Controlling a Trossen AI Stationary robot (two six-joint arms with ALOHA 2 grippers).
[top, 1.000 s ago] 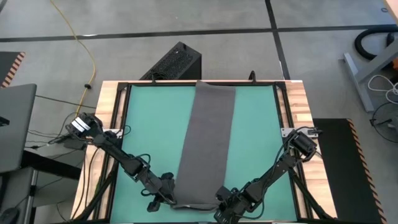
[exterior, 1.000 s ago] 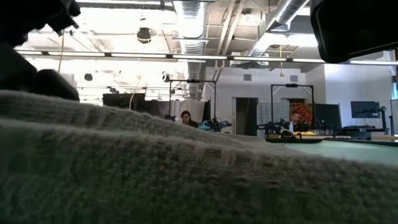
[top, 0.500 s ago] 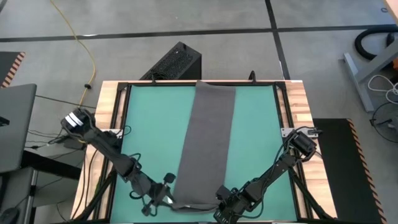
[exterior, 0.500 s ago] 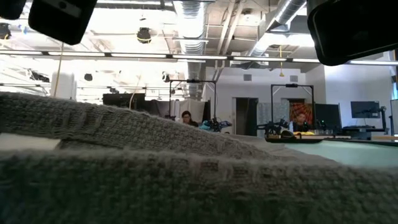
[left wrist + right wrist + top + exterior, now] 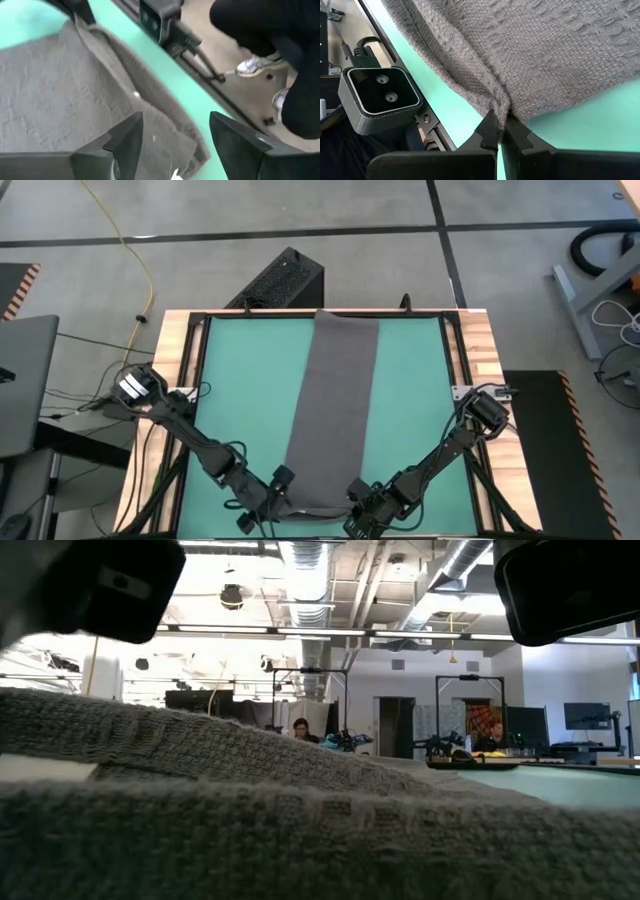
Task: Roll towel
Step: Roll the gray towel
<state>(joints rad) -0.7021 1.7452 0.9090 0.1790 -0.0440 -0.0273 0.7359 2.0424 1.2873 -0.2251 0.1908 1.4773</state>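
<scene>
Since half a second ago: left end effector (image 5: 268, 502) has spread over the near corner. Towel (image 5: 335, 405): flat strip on table (image 5: 240, 380), 12 to 6 o'clock. Right end effector (image 5: 501, 131) pinches near hem. Soft, limp, light; best grasped at near corners.

The towel (image 5: 300, 830) is filling the low view's foreground, hiding the tabletop behind it. Its near hem is running under the left gripper (image 5: 272, 498) and right gripper (image 5: 358, 515) from above. A person's shoe (image 5: 255, 65) is showing; the body is getting cut off.
</scene>
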